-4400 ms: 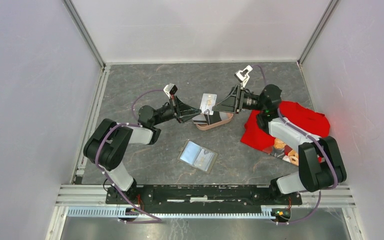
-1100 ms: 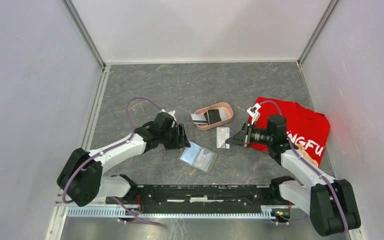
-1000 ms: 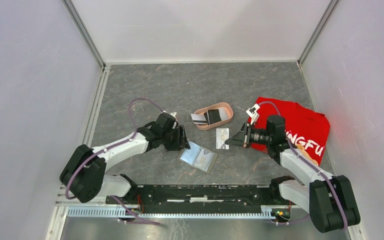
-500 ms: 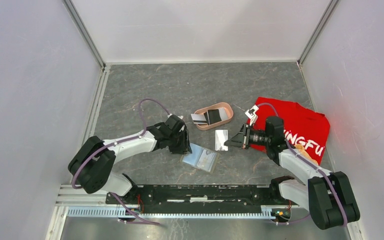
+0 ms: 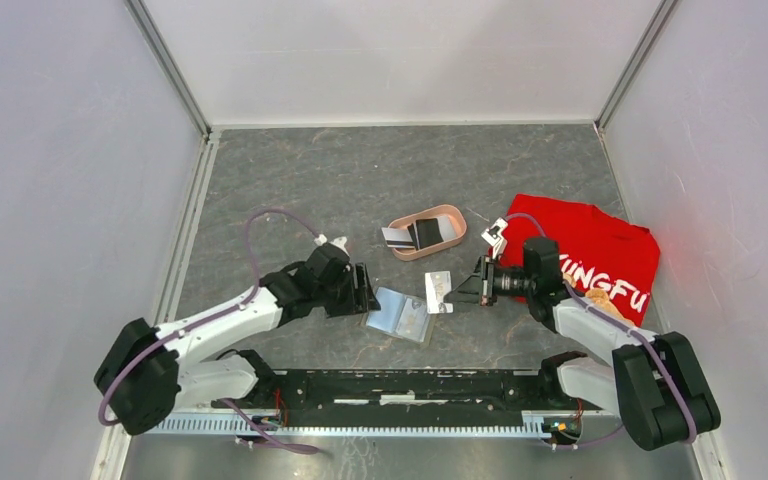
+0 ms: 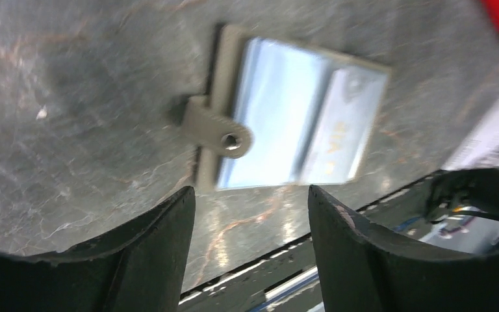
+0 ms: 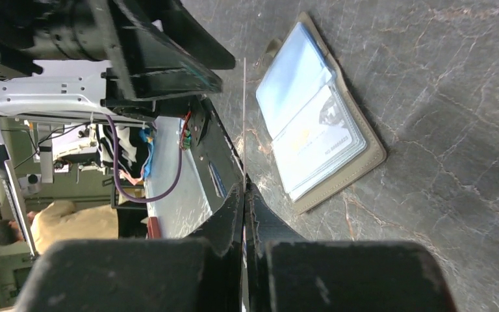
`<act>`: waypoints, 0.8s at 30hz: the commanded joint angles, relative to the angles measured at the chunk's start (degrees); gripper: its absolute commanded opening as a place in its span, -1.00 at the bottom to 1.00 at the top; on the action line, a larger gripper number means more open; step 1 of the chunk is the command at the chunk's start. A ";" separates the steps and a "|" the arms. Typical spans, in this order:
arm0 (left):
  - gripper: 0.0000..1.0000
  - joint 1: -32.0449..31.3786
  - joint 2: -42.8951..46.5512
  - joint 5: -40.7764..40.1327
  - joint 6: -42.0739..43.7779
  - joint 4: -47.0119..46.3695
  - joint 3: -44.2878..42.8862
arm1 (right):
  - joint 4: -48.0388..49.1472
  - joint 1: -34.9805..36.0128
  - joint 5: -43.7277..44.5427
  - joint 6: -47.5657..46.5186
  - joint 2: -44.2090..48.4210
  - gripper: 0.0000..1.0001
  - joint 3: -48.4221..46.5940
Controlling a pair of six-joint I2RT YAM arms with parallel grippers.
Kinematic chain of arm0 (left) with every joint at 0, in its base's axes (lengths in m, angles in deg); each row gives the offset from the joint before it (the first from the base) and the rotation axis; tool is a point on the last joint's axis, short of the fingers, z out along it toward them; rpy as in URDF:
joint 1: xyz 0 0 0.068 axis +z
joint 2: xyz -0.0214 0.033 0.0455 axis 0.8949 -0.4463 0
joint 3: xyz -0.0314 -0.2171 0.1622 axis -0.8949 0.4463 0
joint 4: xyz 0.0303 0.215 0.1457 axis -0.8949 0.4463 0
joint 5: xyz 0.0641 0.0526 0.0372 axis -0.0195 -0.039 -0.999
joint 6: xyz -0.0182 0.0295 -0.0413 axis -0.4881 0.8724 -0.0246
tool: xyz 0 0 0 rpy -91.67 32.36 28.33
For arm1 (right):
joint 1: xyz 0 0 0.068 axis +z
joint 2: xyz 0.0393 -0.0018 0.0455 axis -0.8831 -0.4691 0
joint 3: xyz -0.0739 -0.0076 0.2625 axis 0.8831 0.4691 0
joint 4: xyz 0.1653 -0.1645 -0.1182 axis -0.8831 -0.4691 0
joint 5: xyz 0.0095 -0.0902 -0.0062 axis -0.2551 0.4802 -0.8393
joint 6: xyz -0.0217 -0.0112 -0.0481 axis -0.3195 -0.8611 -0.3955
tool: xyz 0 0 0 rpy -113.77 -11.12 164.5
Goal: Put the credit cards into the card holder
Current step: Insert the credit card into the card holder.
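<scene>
The card holder (image 5: pixel 400 315) lies open on the table, its strap tab to the left, with one card (image 6: pixel 341 136) tucked in its right pocket. Just left of it my left gripper (image 5: pixel 367 290) hangs open and empty; in the left wrist view the holder (image 6: pixel 286 140) lies beyond the gripper (image 6: pixel 250 195). My right gripper (image 5: pixel 460 290) is shut on a silvery credit card (image 5: pixel 438 292), held on edge just right of the holder. In the right wrist view the card (image 7: pixel 243 130) shows as a thin line beside the holder (image 7: pixel 318 123). Two more cards (image 5: pixel 405 237) rest in the pink tray.
The pink oval tray (image 5: pixel 450 222) sits behind the holder. A red printed cloth (image 5: pixel 600 250) lies to the right, under my right arm. The arms' base rail (image 5: pixel 400 385) runs along the near edge.
My right gripper has carried the card down, closer to the holder. My left gripper pulled back a little left of the holder, its jaws opening.
</scene>
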 commanded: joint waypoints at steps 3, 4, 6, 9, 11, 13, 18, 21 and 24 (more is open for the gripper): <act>0.38 -0.13 -6.14 1.30 -2.92 -4.07 1.94 | 1.77 1.23 -0.03 -0.17 -1.11 -1.00 0.48; 0.36 -0.13 -7.27 1.32 -2.78 -4.31 1.52 | 1.67 1.21 0.14 -0.62 -1.19 -1.00 0.34; 0.30 -0.13 -9.97 1.97 -2.46 -4.87 0.76 | 1.45 1.25 0.61 -1.44 -1.25 -1.00 -0.18; 0.14 -0.26 -13.90 5.46 -2.49 -7.48 0.48 | -0.31 1.19 0.63 -3.15 -1.64 -1.00 -1.71; 0.04 -0.62 -14.99 7.37 -3.62 -10.52 1.38 | -1.65 0.97 0.63 -4.29 -1.56 -1.00 -2.63; -0.03 -1.43 -15.65 8.63 -4.65 -12.63 1.85 | -2.34 0.55 0.61 -5.56 -1.33 -1.00 -3.28; -0.05 -4.78 -14.61 9.06 -6.91 -14.27 2.20 | -6.28 -1.30 1.31 -10.40 -0.01 -1.00 -5.02; -0.06 -5.35 -8.23 7.10 -8.12 -13.55 3.70 | -5.81 -1.90 1.47 -11.59 1.50 -1.00 -4.14; 0.00 -5.41 1.82 1.53 -6.78 -8.68 3.77 | 1.15 -2.30 -1.28 -9.32 3.35 -1.00 -0.92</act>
